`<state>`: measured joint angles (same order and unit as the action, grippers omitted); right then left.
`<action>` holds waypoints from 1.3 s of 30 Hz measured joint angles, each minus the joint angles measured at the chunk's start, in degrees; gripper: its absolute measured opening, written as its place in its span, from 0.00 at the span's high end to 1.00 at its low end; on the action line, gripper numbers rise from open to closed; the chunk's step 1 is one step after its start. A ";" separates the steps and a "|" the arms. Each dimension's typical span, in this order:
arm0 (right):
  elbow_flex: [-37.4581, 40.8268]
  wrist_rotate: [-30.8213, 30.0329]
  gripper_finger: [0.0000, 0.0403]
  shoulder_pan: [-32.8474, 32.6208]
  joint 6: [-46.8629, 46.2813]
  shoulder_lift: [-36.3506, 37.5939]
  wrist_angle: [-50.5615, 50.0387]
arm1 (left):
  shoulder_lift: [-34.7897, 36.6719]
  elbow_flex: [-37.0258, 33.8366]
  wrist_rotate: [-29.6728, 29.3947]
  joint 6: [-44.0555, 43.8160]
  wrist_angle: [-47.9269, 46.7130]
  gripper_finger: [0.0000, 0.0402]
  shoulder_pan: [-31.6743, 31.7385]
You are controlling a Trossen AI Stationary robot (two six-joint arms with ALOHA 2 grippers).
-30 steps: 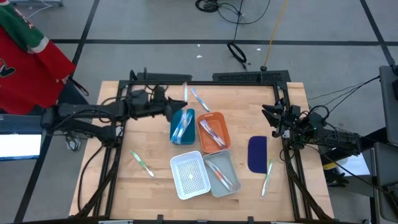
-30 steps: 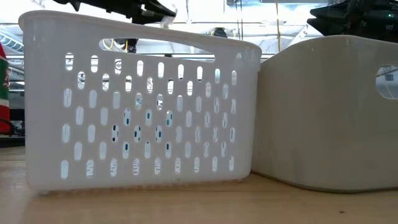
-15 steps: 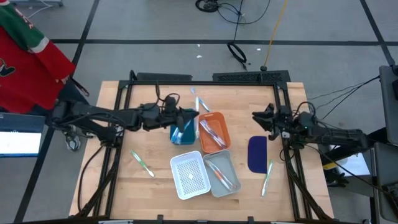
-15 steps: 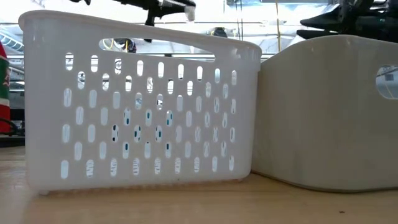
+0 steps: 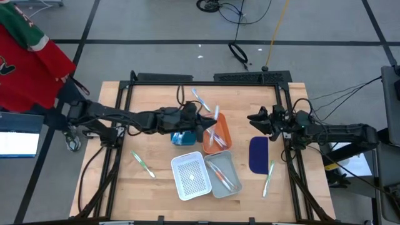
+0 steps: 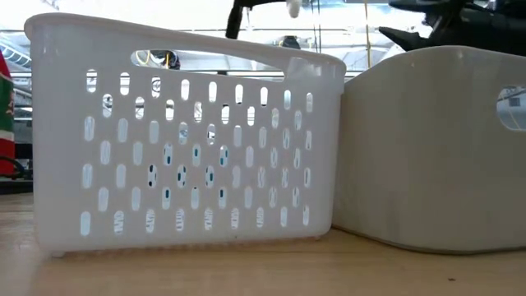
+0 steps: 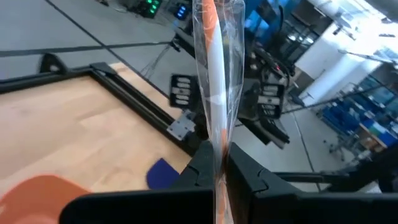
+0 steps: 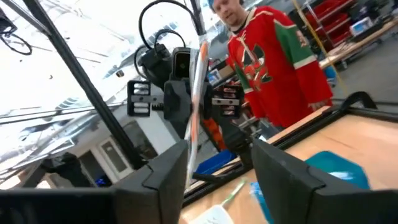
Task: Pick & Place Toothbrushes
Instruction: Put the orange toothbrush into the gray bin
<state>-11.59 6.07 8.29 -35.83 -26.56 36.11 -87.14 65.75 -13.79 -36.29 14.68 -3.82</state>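
One wrapped toothbrush [image 7: 214,93] sits clamped in the left gripper [image 5: 201,122], which has swung right over the orange tray [image 5: 219,139]; the right gripper [image 5: 257,119] has reached in, fingers now apart, likely for a handover.

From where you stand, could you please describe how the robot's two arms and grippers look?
Both arms are dark, nearly black, slim jointed links with black cables looped alongside. The left gripper and right gripper each end in two flat, blocky dark fingers. Small white labels mark the wrist housings.
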 joint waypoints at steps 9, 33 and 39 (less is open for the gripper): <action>-10.48 4.84 0.37 0.00 0.54 -12.89 -0.48 | -5.70 5.07 2.26 1.22 -0.58 0.99 -0.08; -26.10 19.51 0.23 7.80 0.52 -34.14 -0.29 | -5.57 5.07 -2.81 0.81 -0.90 0.99 -1.45; -27.72 19.84 0.23 7.82 0.52 -37.16 1.66 | -5.54 5.07 -2.83 -0.23 -1.28 0.99 -0.94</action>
<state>-39.32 25.91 16.12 -35.31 -63.73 37.77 -92.68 70.83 -16.62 -36.53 13.40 -4.77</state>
